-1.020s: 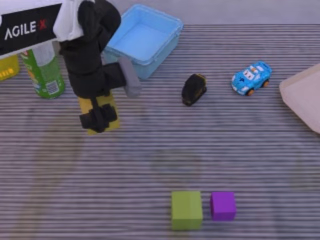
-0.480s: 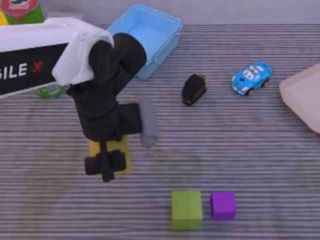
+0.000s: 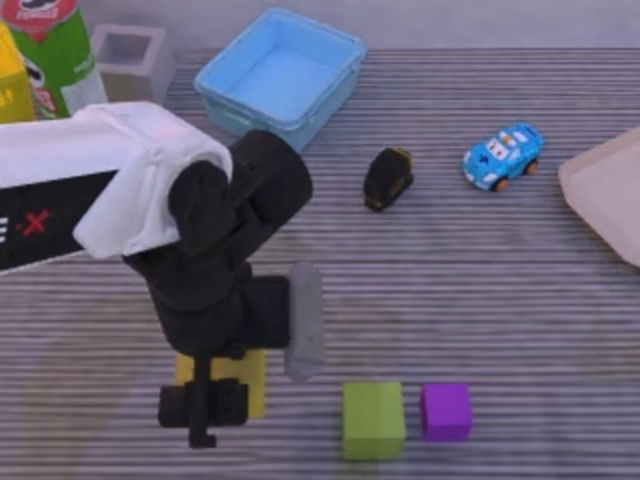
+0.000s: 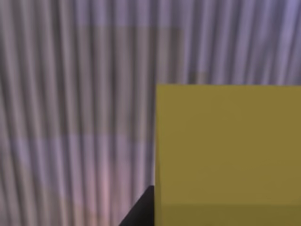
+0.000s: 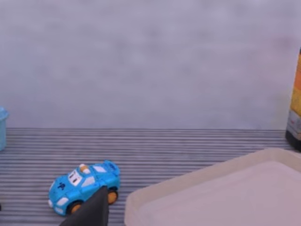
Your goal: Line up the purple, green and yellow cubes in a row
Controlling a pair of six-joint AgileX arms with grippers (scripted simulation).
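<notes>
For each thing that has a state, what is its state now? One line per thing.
yellow cube: gripped by the left end effector, left of the row.
green cube: on the table, free.
purple cube: on the table, beside the green cube.
blue bin: open, empty.
toy car: upright on wheels.

The left arm is reaching over the table's near left, its gripper point(image 3: 203, 403) pointing down, clamped on the yellow cube point(image 3: 247, 380).

Mustard-yellow cube point(image 3: 244, 379), lime-green cube point(image 3: 373, 420), purple cube point(image 3: 445, 411), seemingly grey-striped table point(image 3: 480, 280)
</notes>
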